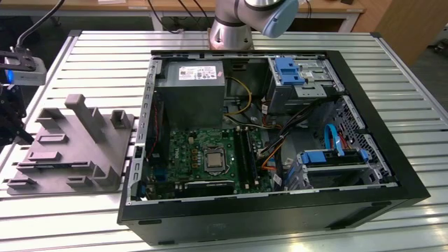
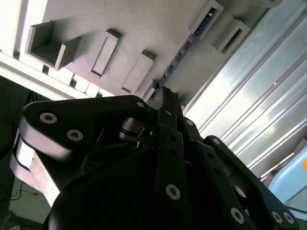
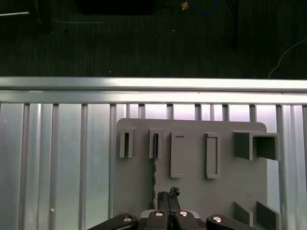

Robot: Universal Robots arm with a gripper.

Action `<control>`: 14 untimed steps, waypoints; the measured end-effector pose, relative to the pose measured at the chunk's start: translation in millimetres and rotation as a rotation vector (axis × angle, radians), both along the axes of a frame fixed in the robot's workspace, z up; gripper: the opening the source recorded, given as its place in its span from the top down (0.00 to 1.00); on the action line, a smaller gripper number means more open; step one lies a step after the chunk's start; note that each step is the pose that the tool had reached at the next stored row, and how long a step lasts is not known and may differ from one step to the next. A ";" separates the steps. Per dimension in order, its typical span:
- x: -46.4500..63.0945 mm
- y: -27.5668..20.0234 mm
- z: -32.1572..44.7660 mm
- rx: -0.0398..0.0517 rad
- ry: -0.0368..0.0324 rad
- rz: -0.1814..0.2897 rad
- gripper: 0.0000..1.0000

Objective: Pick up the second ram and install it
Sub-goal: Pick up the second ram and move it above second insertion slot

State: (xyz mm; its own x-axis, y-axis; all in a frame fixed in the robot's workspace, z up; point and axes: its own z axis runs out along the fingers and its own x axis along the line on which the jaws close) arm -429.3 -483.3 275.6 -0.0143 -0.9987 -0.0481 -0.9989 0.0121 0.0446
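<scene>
The second ram (image 3: 154, 167) stands on edge in a narrow slot of the grey holder block (image 3: 192, 191), showing as a thin dark line. In the second wrist view the ram (image 2: 175, 62) is a bluish strip running along the holder (image 2: 120, 19). My gripper (image 3: 169, 195) hangs well above the holder, just beside the line of the ram, with its black fingers pressed together and nothing between them. The gripper (image 2: 165, 96) also shows its tips closed in the second wrist view. The holder (image 1: 70, 147) lies at the exterior view's left, outside the computer case.
The open computer case (image 1: 273, 131) holds the green motherboard (image 1: 210, 155) with black slot rails (image 1: 245, 152), a grey power supply (image 1: 189, 84) and blue drive brackets (image 1: 287, 71). The slatted metal table (image 1: 105, 58) carries both. The arm's base (image 1: 231, 26) stands behind the case.
</scene>
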 end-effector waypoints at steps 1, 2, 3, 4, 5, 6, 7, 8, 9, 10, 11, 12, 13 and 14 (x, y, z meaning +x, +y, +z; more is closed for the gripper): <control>0.0 0.0 0.0 0.0000 0.0001 0.000 0.90; 0.0 0.0 -0.1 0.0001 -0.0001 0.000 0.90; 0.0 0.0 -0.1 0.0001 -0.0001 0.000 0.90; 0.0 0.0 -0.2 0.0001 -0.0001 0.000 0.90; 0.2 0.0 -0.3 0.0002 -0.0002 0.000 0.90; 1.0 -0.2 -0.5 0.0003 -0.0004 -0.002 0.90; 1.7 -0.5 -0.6 0.0003 -0.0003 -0.004 0.90; 2.3 -0.7 -0.6 0.0002 -0.0001 -0.006 0.90; 2.8 -1.0 -0.9 0.0002 -0.0001 -0.009 0.90; 2.9 -1.3 -1.2 0.0001 0.0000 -0.013 0.90; 2.9 -1.6 -1.8 0.0001 0.0000 -0.019 0.90; 3.0 -1.9 -2.6 0.0002 -0.0001 -0.025 0.90; 3.0 -2.3 -3.5 0.0001 0.0000 -0.031 0.90; 3.0 -2.6 -4.8 0.0002 -0.0001 -0.035 0.90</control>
State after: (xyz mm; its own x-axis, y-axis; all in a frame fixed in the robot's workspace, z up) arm -426.3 -485.9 270.8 -0.0496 -0.9976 -0.0484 -0.9979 0.0474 0.0445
